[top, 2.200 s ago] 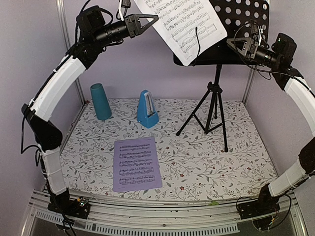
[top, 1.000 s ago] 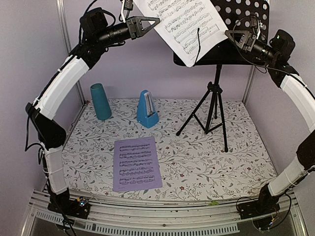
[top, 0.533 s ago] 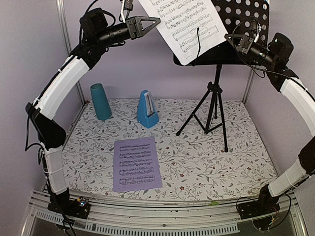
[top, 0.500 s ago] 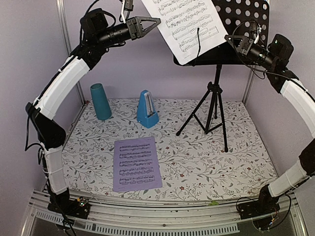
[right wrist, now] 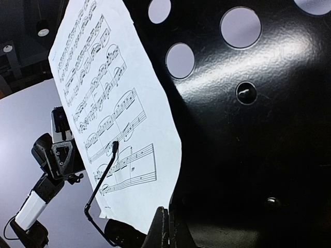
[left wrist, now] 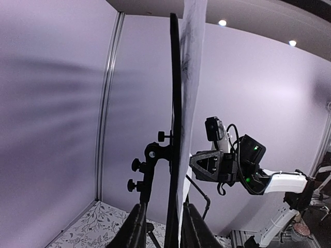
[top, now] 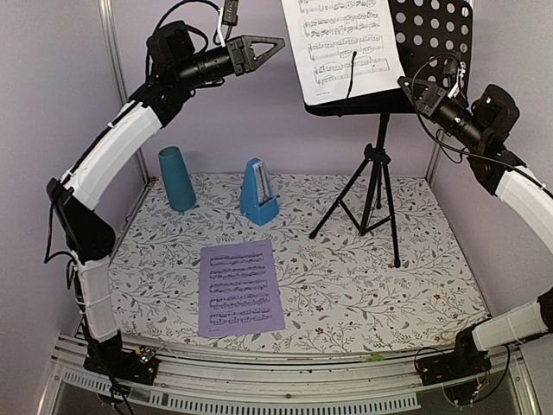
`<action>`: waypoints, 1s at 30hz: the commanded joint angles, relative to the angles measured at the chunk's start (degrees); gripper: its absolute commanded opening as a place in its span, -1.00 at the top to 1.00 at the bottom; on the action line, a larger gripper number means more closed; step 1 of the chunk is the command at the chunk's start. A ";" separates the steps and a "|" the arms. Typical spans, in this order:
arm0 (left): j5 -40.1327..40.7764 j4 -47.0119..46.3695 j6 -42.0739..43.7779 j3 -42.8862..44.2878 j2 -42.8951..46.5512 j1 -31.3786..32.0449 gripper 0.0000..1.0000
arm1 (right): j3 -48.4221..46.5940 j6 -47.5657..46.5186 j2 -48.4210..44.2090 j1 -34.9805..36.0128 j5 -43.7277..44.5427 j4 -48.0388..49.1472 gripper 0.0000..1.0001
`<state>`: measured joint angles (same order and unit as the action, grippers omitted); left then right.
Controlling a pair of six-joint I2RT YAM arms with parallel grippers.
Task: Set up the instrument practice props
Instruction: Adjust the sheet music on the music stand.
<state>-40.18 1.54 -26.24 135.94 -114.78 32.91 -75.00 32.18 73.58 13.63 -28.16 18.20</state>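
Observation:
The black tripod music stand [top: 378, 177] stands at the back right, its perforated tray [top: 435, 39] up high. The white sheet-music page [top: 344, 43] rests upright on the tray behind a thin wire holder [right wrist: 101, 175]. My left gripper [top: 278, 42] hangs open a little left of the page, holding nothing. In the left wrist view the tray [left wrist: 175, 103] and the page [left wrist: 192, 62] show edge-on beyond my fingers [left wrist: 137, 227]. My right gripper [top: 404, 85] is shut on the page's lower right corner by the tray's lower lip. The lavender page [top: 240, 288] lies flat at the front. The blue metronome [top: 258, 192] stands behind it.
A tall teal cup [top: 177, 178] stands at the back left of the floral mat [top: 363, 285]. The stand's legs spread over the mat's right half. Purple walls and metal posts close the back and sides.
The white page was tilted with my left gripper shut on its edge. It now sits less tilted on the tray. The left gripper let go. The right gripper shut on the page's corner.

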 commanded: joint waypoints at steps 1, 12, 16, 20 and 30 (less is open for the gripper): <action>0.40 -1.86 -0.18 -0.84 1.19 0.79 0.49 | 2.12 -0.34 -1.71 1.41 2.93 1.94 1.00; 0.24 -4.93 0.18 -5.49 3.92 2.53 0.49 | 6.91 -2.30 -4.58 2.80 7.34 0.89 1.00; 0.49 -4.65 1.76 -6.87 4.62 3.75 0.53 | 6.18 -3.71 -4.47 2.94 7.80 -0.27 1.00; 4.37 -2.52 5.45 -9.36 6.35 5.86 0.60 | 6.10 -5.17 -4.54 3.20 8.32 -1.52 1.00; 15.12 0.40 10.67 -16.67 10.27 10.08 0.74 | 3.26 -8.51 -4.06 3.97 8.45 -3.50 1.00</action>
<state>-30.04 -0.10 -18.39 121.12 -106.24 41.80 -69.30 25.61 70.08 16.99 -20.23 16.03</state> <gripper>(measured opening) 0.134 0.006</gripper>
